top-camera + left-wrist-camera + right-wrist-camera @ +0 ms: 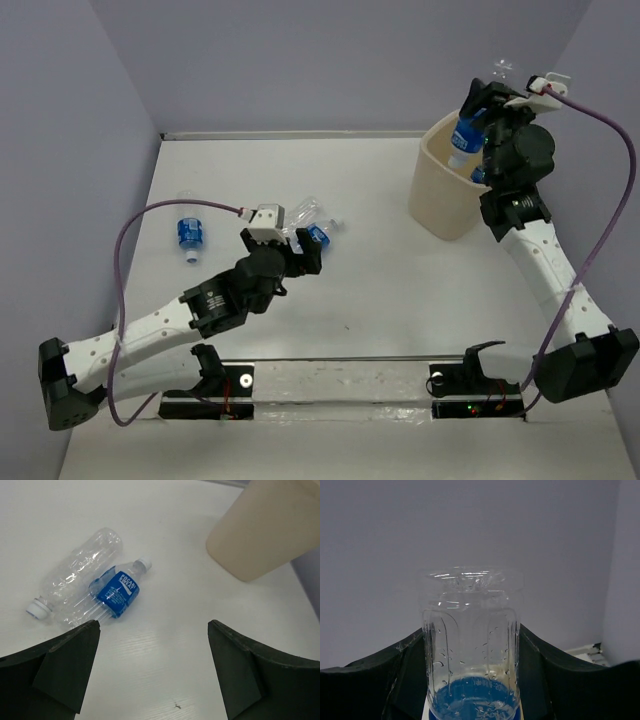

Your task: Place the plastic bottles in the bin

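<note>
Right gripper point(480, 105) clasps a bottle point(463, 133) base-up over the bin point(440, 195); left gripper point(153, 645) gapes empty

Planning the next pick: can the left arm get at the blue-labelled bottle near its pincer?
Probably yes: the left pincer is open with nothing between it and the blue-labelled bottle, though a clear bottle lies against that bottle's side.

Four plastic bottles are showing plainly right now. A lone bottle point(190, 235) is lying toward the tabletop's left edge. Two more are lying touching mid-tabletop, a blue-labelled bottle point(118, 593) and an all-clear bottle point(75, 577). A fourth bottle point(465, 130) is hanging over the one bin point(440, 195), which is sitting near the far right corner. A blue patch point(478, 176) is peeking from inside it, possibly a fifth, though that's proving too hard to tell.
</note>
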Action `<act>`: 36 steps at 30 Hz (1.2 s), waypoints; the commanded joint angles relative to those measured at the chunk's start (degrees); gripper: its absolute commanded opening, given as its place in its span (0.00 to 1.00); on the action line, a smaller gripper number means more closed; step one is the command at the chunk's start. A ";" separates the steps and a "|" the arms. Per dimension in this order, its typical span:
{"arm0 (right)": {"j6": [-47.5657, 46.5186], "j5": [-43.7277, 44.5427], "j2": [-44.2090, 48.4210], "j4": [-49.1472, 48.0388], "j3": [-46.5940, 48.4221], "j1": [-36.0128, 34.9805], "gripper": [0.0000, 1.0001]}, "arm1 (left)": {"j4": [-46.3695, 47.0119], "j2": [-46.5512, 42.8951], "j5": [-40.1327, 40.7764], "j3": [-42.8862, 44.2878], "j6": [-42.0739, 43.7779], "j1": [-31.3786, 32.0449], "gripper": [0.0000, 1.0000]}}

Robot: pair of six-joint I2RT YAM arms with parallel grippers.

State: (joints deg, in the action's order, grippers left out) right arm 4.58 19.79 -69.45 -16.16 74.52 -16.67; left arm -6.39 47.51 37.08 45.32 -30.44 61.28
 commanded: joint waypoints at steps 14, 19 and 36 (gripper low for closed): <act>-0.44 -7.39 -14.93 -32.95 -7.89 17.28 0.58 | 19.75 13.47 -17.03 -11.40 8.10 -14.78 0.99; 0.42 -11.35 -10.63 -31.92 -12.82 17.28 0.98 | 20.54 17.09 -20.55 -11.83 10.22 -14.78 0.99; 23.55 -21.03 12.14 -14.60 -27.41 -3.70 0.92 | 21.16 22.10 -16.78 -9.81 15.93 -14.78 0.99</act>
State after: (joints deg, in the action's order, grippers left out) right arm 23.53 -0.82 -58.59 -35.68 53.58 -10.96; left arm 13.61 67.88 18.02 33.17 -16.38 46.41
